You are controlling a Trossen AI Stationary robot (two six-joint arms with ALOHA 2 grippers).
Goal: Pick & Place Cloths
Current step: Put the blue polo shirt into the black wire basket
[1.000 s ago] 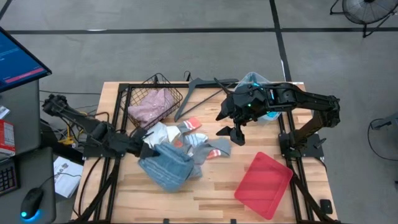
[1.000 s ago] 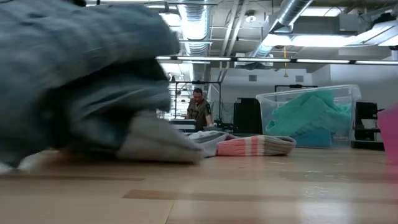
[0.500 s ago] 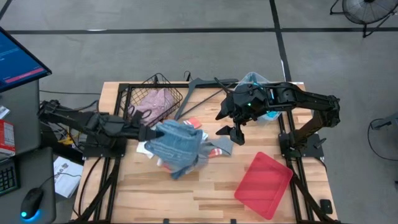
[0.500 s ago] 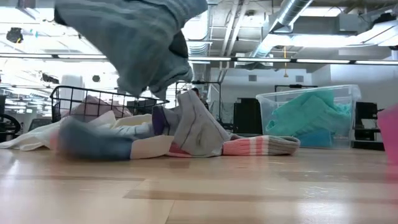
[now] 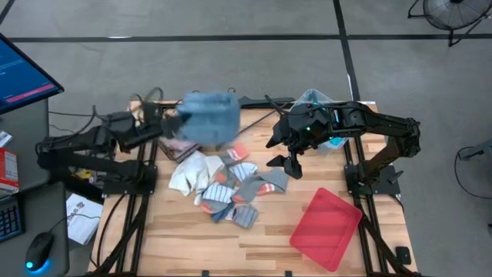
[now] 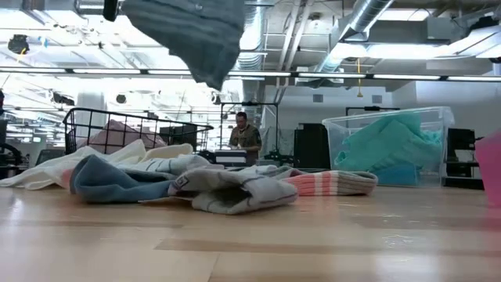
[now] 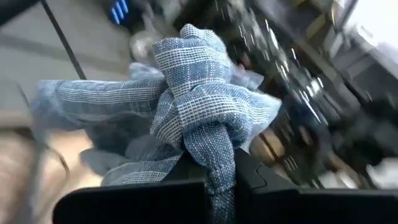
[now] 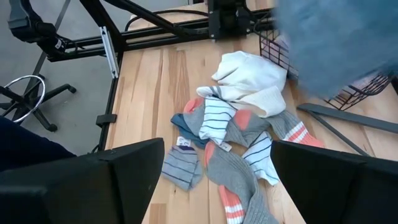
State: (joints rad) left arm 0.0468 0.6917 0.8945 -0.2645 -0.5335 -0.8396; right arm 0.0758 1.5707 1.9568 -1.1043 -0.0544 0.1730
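The left gripper, clenched on a blue-grey checked garment, holds it high above the wire basket, while the right gripper hangs open; the loose cloth may catch the basket rim.

The soft blue-grey checked woven garment shows a fine white grid on faded blue. The flat red plastic tray is plain coral red. On the pale wooden worktop lie a cream-white cloth, a white sock with navy stripes and grey socks with orange bands. The clear plastic bin holds turquoise fabric. The black wire basket holds pink checked cloth.
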